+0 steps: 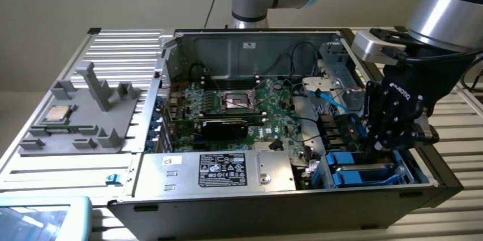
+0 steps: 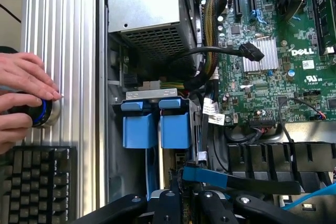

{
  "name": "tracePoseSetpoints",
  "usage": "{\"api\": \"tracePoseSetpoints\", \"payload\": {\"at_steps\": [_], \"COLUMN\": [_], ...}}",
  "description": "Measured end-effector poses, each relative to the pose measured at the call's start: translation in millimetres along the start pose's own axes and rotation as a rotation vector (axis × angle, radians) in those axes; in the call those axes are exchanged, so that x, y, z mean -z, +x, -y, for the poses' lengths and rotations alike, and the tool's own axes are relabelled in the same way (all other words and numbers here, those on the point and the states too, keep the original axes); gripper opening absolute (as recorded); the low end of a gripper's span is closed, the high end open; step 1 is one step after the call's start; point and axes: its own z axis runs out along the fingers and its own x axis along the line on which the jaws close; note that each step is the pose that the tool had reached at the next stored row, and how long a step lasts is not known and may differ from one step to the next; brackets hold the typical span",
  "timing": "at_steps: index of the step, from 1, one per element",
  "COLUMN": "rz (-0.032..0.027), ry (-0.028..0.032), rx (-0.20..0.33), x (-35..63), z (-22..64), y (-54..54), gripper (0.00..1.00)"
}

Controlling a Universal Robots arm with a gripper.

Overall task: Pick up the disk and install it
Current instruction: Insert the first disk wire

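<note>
Exterior view, from its left: grey fixture tray (image 1: 76, 130) holding the processor chip (image 1: 56, 114) sits on the desk (image 1: 45, 174), just outside the chassis (image 1: 264, 211). Inside the chassis: silver box with black label (image 1: 226, 170) at the near wall, motherboard (image 1: 241, 105) mid. The disk (image 1: 361, 176) is slotted in the chassis' near corner on the exterior view's right, blue rails showing. The pincer (image 1: 374, 151) reaches in just above it. Clamped or apart: can't tell.

Open computer case (image 1: 287, 207), green motherboard (image 1: 261, 108), silver power supply (image 1: 173, 170), grey fixture (image 1: 83, 133) with processor chip (image 1: 58, 114), black keyboard (image 2: 37, 182)
</note>
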Motion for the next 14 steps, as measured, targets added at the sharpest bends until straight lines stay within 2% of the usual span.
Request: {"api": "tracePoseSetpoints", "payload": {"at_steps": [1,2,3,4,7,14], "rz": [0.0003,0.0001,-0.0003,-0.0006,-0.0031,-0.0244], "ry": [0.0004,0.0005,0.0005,0.0005,0.0011,0.0025], "rx": [0.000,0.000,0.000,0.000,-0.001,-0.004], "x": [-0.1,0.1,0.4,0.8,3.6,20.9], "z": [0.1,0.0,-0.1,-0.2,-0.5,-2.5], "y": [-0.1,0.0,0.1,0.2,0.8,4.6], "gripper": [0.18,0.25,0.25,0.32,0.32,0.32]}}
